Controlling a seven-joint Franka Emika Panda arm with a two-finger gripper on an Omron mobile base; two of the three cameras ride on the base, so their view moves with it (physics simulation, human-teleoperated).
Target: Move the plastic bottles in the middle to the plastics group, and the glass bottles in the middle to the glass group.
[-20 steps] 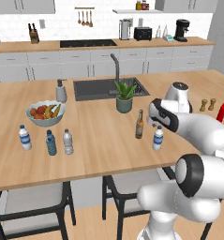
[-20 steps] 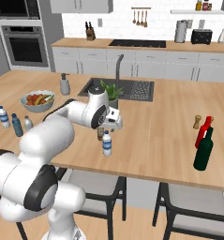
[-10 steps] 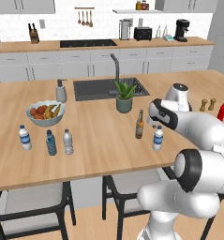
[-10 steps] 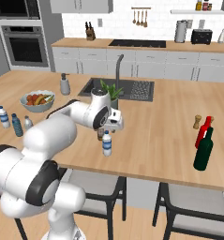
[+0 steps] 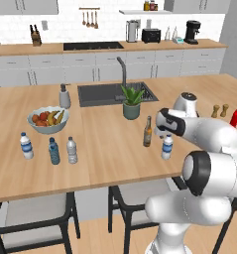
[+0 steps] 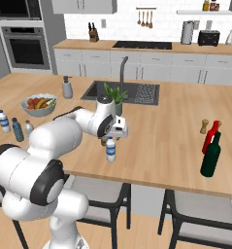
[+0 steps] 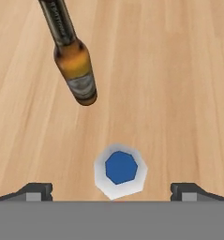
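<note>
Hovering above a small clear water bottle (image 7: pixel 120 171), the gripper (image 7: pixel 111 190) has its fingertips (image 7: pixel 37 190) spread wide to either side of the blue cap, touching nothing. One amber glass bottle (image 5: pixel 148 132) stands just left of this bottle, both mid-counter. Three more small water bottles (image 5: pixel 48 149) line up at the near left by a fruit bowl (image 5: pixel 47 119). One red bottle (image 6: pixel 212 136) and one dark green bottle (image 6: pixel 211 155) stand far right beside two wooden shakers (image 5: pixel 220 110).

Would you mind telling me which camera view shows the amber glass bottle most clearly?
The hand view: the amber bottle appears large from above, label and dark neck plain, beyond the water bottle. The left base view shows it small, upright on the counter; in the right base view the arm mostly hides it.
</note>
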